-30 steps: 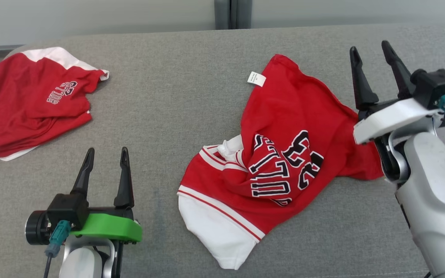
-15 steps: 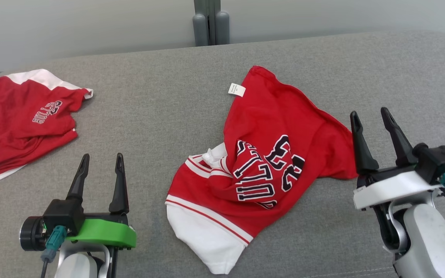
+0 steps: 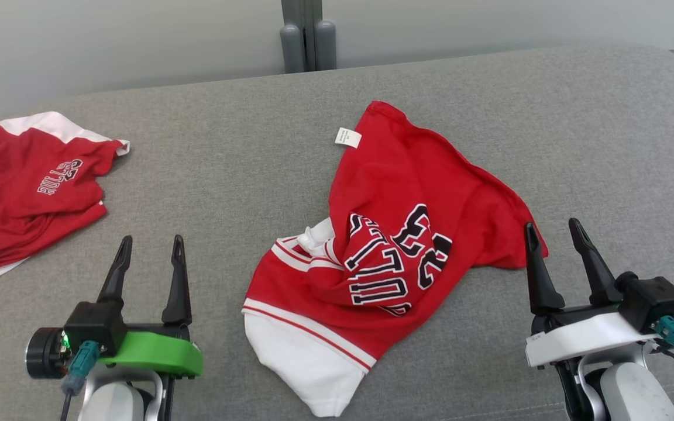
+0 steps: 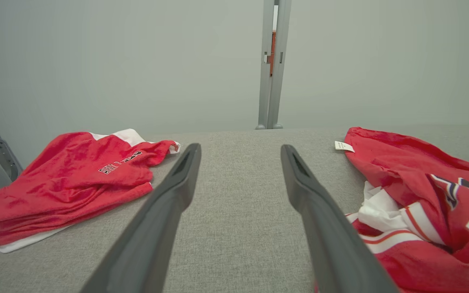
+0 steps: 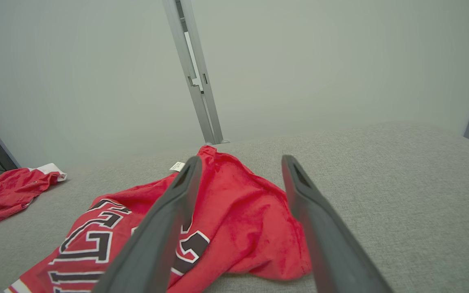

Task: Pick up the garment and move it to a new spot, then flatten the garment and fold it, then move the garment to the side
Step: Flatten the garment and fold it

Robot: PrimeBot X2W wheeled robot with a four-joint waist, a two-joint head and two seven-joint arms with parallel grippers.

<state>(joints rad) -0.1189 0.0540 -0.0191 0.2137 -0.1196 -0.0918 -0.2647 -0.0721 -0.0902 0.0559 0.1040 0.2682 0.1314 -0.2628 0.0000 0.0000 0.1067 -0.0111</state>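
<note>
Sprawling garment (image 3: 419, 193) | grey surface (image 3: 226, 175), perhaps sofa | pale wall (image 3: 138, 41) | left tool (image 3: 152, 241), right tool (image 3: 551, 224) released

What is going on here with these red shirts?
A crumpled red jersey lies in the middle of a grey surface, not yet flattened or folded. The robot's left gripper and right gripper are both open and empty, the right one near the jersey's edge. Another red shirt lies at the far left.
</note>
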